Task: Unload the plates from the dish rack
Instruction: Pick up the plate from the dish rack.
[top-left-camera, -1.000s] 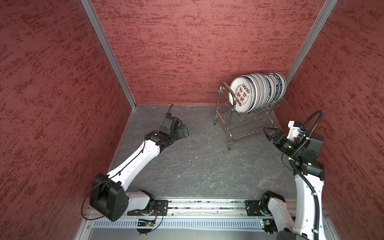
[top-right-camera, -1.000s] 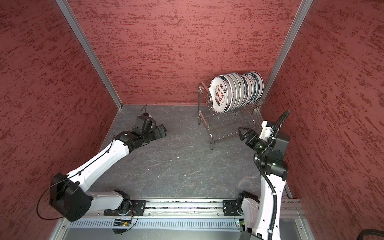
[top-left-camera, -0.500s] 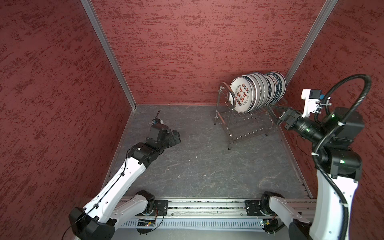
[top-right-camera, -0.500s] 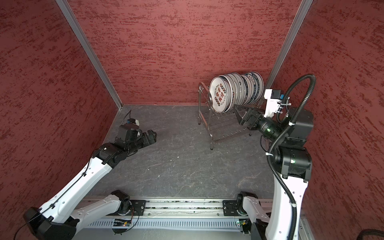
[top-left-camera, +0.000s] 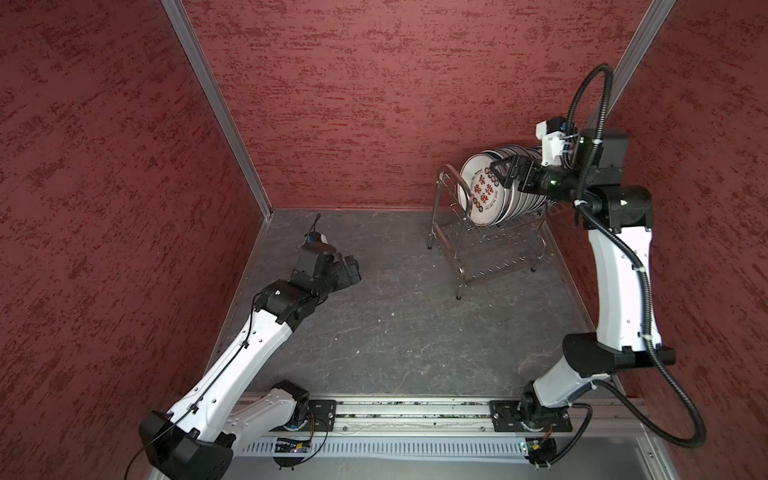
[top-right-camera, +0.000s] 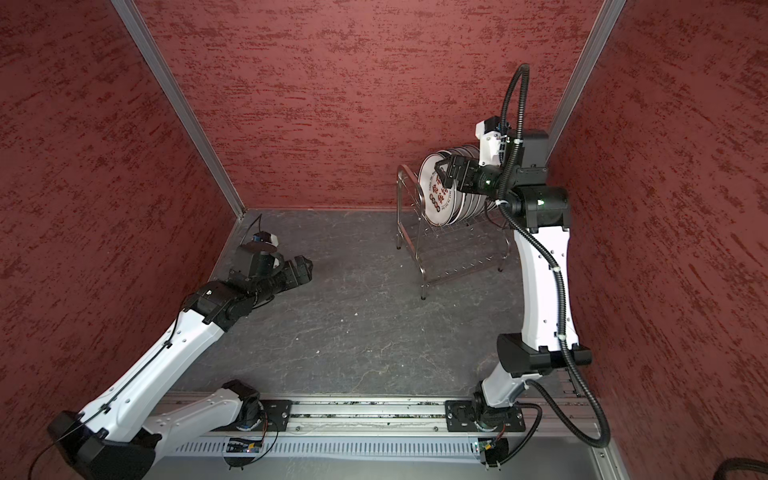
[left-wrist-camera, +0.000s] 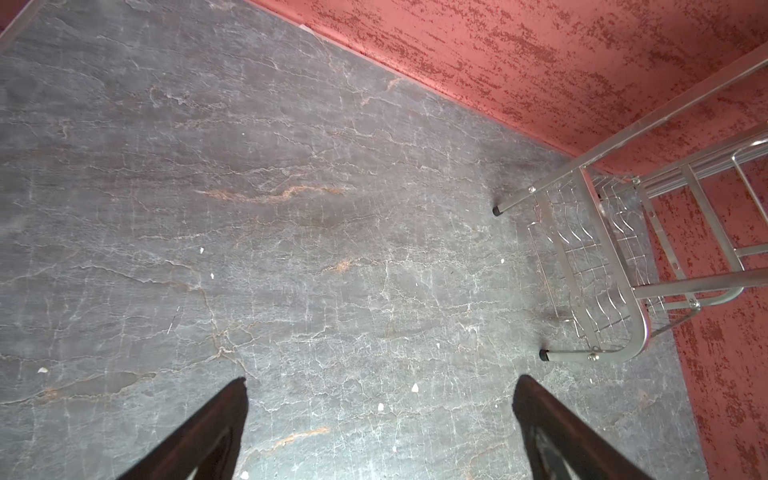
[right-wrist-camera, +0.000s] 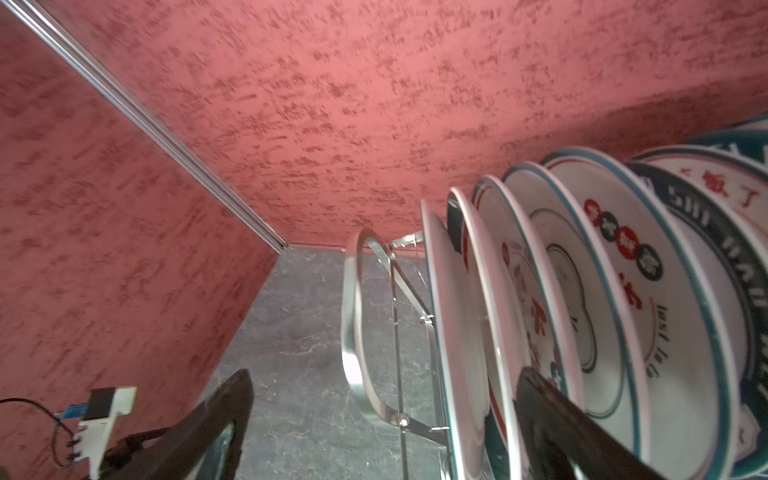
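The dish rack (top-left-camera: 496, 270) (top-right-camera: 457, 266) stands at the back right, against the walls. Several white plates (top-left-camera: 482, 199) (top-right-camera: 436, 199) stand on edge in its upper tier. The front one faces left and shows red and black characters. My right gripper (top-left-camera: 505, 172) (top-right-camera: 446, 172) is open, up by the top rims of the front plates. In the right wrist view the right gripper (right-wrist-camera: 384, 372) frames the front plate (right-wrist-camera: 453, 311) and the rack's end loop (right-wrist-camera: 351, 332) between its fingers, gripping nothing. My left gripper (top-left-camera: 353, 270) (top-right-camera: 305, 268) (left-wrist-camera: 382, 380) hangs open and empty over the floor, left of the rack (left-wrist-camera: 598, 266).
Red textured walls close in on three sides, and the rack sits tight in the back right corner. The grey stone-look floor (top-left-camera: 395, 332) carries small white crumbs (left-wrist-camera: 414, 387). The rack's lower tier (left-wrist-camera: 582, 249) holds nothing. The arms' base rail (top-left-camera: 415, 411) runs along the front.
My right arm rose from low in front of the rack and swung up over the front plates. My left arm drew back a little to the left. Both grippers stayed open.
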